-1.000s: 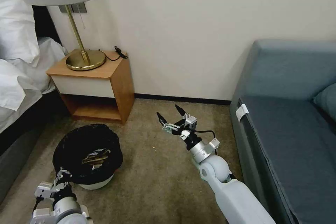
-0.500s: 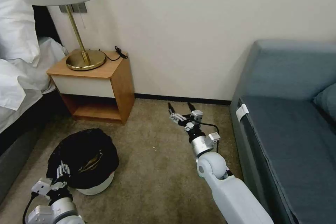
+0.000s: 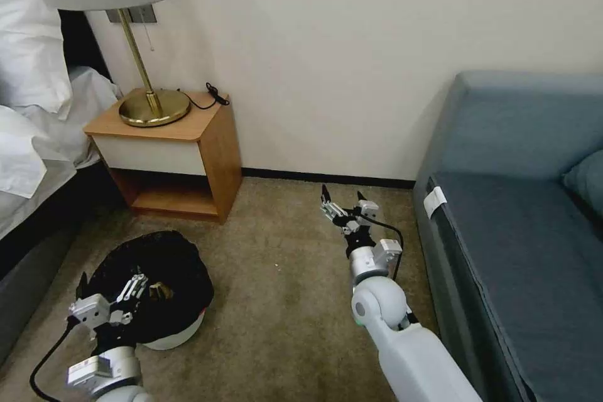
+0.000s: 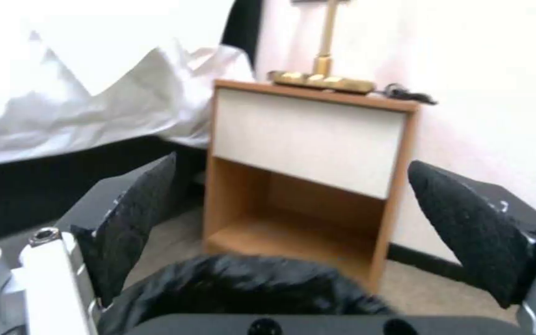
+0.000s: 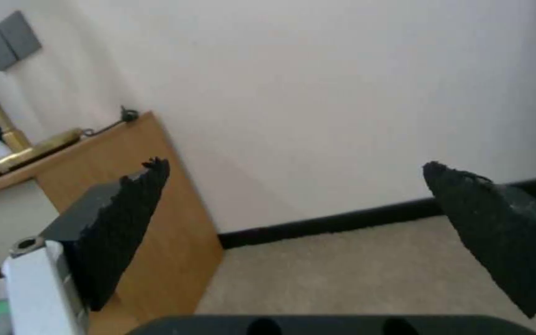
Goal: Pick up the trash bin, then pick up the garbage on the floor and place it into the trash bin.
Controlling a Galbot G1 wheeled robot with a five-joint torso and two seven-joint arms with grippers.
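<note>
The trash bin, white with a crinkled black bag over its rim, stands on the carpet at the lower left. A brown piece of garbage lies inside it. My left gripper hovers open over the bin's near rim, gripping nothing. In the left wrist view the left gripper has its jaws wide apart, with the black bag just below them. My right gripper is open and empty above the carpet near the wall, and its wrist view also shows the right gripper spread wide.
A wooden nightstand with a brass lamp stands behind the bin. A bed runs along the left and a blue-grey sofa along the right. Bare carpet lies between the arms.
My left gripper, shut on the bin's bagged rim before, has opened and let go. The bin shifted slightly left. My right arm swung to the right and toward the wall, staying open.
</note>
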